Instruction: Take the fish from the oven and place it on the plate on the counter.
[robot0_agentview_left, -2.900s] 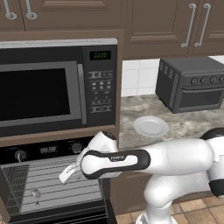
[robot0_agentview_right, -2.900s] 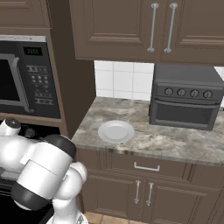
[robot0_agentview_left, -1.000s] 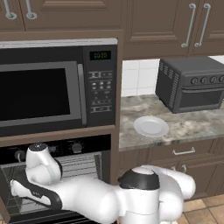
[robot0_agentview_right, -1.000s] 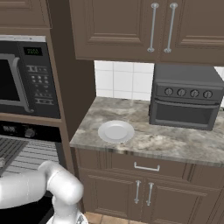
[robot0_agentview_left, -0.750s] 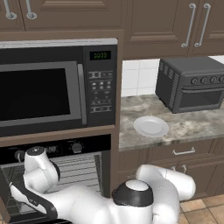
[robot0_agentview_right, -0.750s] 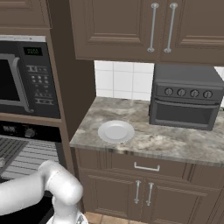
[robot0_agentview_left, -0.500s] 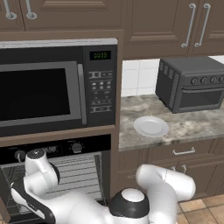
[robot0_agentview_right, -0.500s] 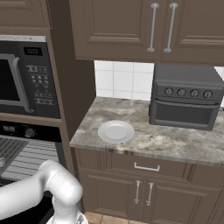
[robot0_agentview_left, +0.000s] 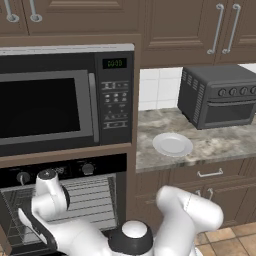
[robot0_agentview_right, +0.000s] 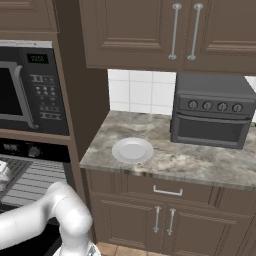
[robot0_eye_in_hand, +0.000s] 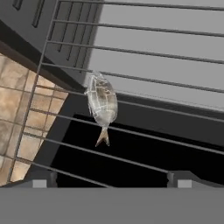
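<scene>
The oven sits below the microwave in the tall cabinet column, door down, cavity exposed. Its wire rack spans the cavity; in the hand view the rack bars run across the frame with the dark door and tan floor tiles visible beneath them.

Counter: mottled stone, to the right of the oven column. It carries the toaster oven at the back against the tiled wall, door closed, and the plate near the front edge, well apart from the toaster oven. Plate is bare white, nothing on it. Same plate seen in the left base view.

Arm: reaches low into the oven opening from the base; the wrist sits in front of the rack in the left base view.

Claw: the two finger tips stand wide apart at the bottom of the hand view, released, nothing between them.

Fish: lies on the wire rack inside the oven, near the rack's front edge, tail pointing toward the claw. It is apart from both finger tips, untouched.
</scene>
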